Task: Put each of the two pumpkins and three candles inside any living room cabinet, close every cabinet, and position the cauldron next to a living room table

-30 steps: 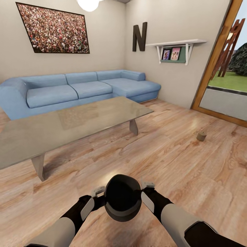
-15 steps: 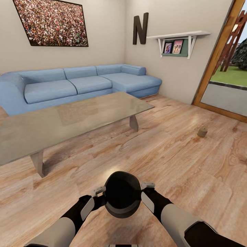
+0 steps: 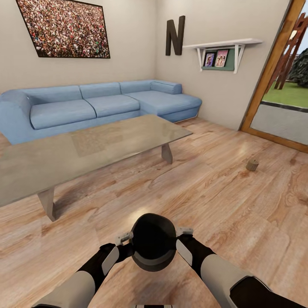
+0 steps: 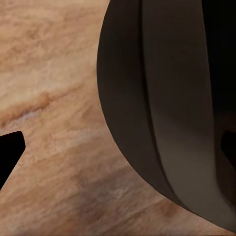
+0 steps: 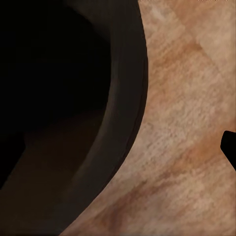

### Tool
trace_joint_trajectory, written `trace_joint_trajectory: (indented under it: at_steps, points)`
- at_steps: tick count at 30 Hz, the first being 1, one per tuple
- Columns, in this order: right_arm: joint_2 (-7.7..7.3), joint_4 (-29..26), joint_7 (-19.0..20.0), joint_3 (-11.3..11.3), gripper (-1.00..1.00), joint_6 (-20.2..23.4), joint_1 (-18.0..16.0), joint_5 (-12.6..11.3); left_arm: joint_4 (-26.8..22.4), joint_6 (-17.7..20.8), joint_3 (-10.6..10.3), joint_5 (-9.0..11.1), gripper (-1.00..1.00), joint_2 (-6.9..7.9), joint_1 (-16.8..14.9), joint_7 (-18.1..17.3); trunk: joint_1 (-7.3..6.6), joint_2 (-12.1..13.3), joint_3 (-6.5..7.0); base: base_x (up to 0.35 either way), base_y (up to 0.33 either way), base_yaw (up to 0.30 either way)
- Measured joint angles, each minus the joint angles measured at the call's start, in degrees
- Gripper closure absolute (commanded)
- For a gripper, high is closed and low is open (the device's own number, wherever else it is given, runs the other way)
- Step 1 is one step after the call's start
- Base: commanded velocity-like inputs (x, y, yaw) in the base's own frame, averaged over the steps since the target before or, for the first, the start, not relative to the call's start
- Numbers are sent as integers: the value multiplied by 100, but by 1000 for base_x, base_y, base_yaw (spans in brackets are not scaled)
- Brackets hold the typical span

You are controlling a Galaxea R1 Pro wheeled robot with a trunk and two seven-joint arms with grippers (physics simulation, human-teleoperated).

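Note:
The black cauldron (image 3: 153, 242) sits low in the middle of the head view, between my two arms. My left gripper (image 3: 124, 236) is at its left rim and my right gripper (image 3: 184, 231) at its right rim. In the left wrist view the cauldron wall (image 4: 162, 113) lies between fingertips (image 4: 10, 152) that stand wide apart. The right wrist view looks into the dark mouth of the cauldron (image 5: 59, 98), with one fingertip (image 5: 228, 145) outside the wall. A tan candle (image 3: 252, 164) stands on the wooden floor at the right. The table (image 3: 85, 149) is ahead on the left.
A blue corner sofa (image 3: 98, 105) lines the far wall behind the table. A wall shelf (image 3: 220, 53) with pictures hangs at the right. An open doorway (image 3: 286, 98) leads outside. Bare wooden floor (image 3: 205, 196) stretches between me, the table and the candle.
The head camera shifted slightly a second ago, so the room sits a little differently in the picture. The cauldron and both grippers keep the same places relative to each other.

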Motion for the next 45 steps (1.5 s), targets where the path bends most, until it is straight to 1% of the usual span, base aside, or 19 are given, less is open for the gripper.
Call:
trace_joint_trajectory:
  at_steps: [3, 9, 12, 18, 20, 21, 24, 36, 40, 45]
  points:
    - [0, 12, -6, -4, -100, -122, 0, -7, 2, -3, -1, -27, -100, -10, 0, 6, 0, 0, 0, 0, 0, 0]
    - [0, 18, -5, -5, -100, -193, 0, -10, 4, -5, -4, -30, -100, -12, 1, 7, 0, 0, 0, 0, 0, 0]
    - [0, 25, -3, -5, -100, -325, 0, -12, 4, -5, -5, -25, -100, -11, -1, 6, 0, 0, 0, 0, 0, 0]
    - [0, 37, -1, -5, -100, -427, 0, -13, 3, -6, -3, -29, -100, -11, 0, 6, 0, 0, 0, 0, 0, 0]
    - [0, 134, -4, -2, -100, -484, -1, -19, 3, -5, -3, -31, -100, -12, 1, 7, 0, 0, 0, 0, 0, 0]
    - [0, 197, -4, -4, -100, -495, 0, -18, 0, -8, -1, 6, -100, -13, -1, 0, 3, -1, -22, 0, 0, 0]
    - [0, 292, -4, 1, -100, -509, -1, -19, 4, -5, -4, -24, -100, -13, 1, 5, 11, -5, -88, 0, 0, 0]
    - [0, 327, -3, -5, -100, -512, 0, -11, 3, -6, -2, -21, -100, -13, 1, 1, 11, -5, -89, 0, 0, 0]
    - [0, 328, -3, -4, -100, -512, 0, -12, 3, -6, -3, -19, -100, -13, 4, 3, 21, -10, -177, 0, 0, 0]
    - [0, 327, -3, -6, -100, -512, 0, -11, 3, -6, -3, -20, -100, -12, 0, 0, 21, -11, -178, 0, 0, 0]
